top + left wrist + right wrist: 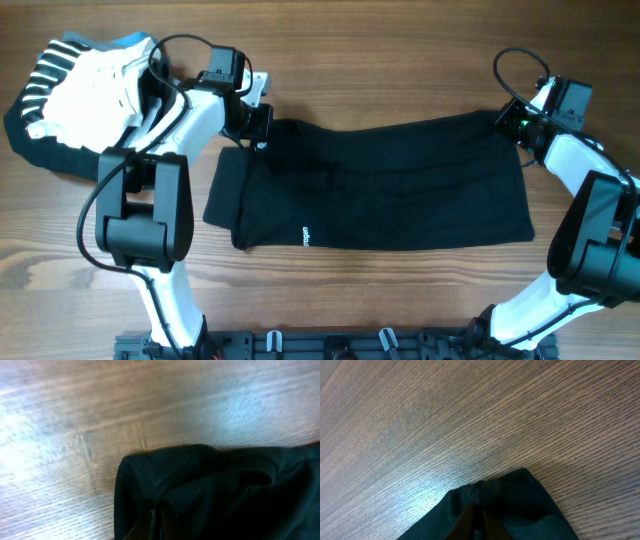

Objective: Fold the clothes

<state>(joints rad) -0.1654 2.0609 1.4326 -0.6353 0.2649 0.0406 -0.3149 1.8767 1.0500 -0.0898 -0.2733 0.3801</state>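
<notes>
The black T-shirt (385, 185) lies folded in a wide band across the middle of the table, its small white label mark (307, 237) near the front edge. My left gripper (260, 128) is shut on the shirt's far left corner (165, 495). My right gripper (512, 118) is shut on the shirt's far right corner (492, 505). Both corners bunch up around the fingers. In each wrist view the fingers are mostly covered by black fabric.
A pile with a white garment (95, 85) on a black-and-white striped garment (40, 80) lies at the far left corner, close behind my left arm. Wooden table (360, 60) shows beyond the shirt. A rail (330, 345) runs along the front edge.
</notes>
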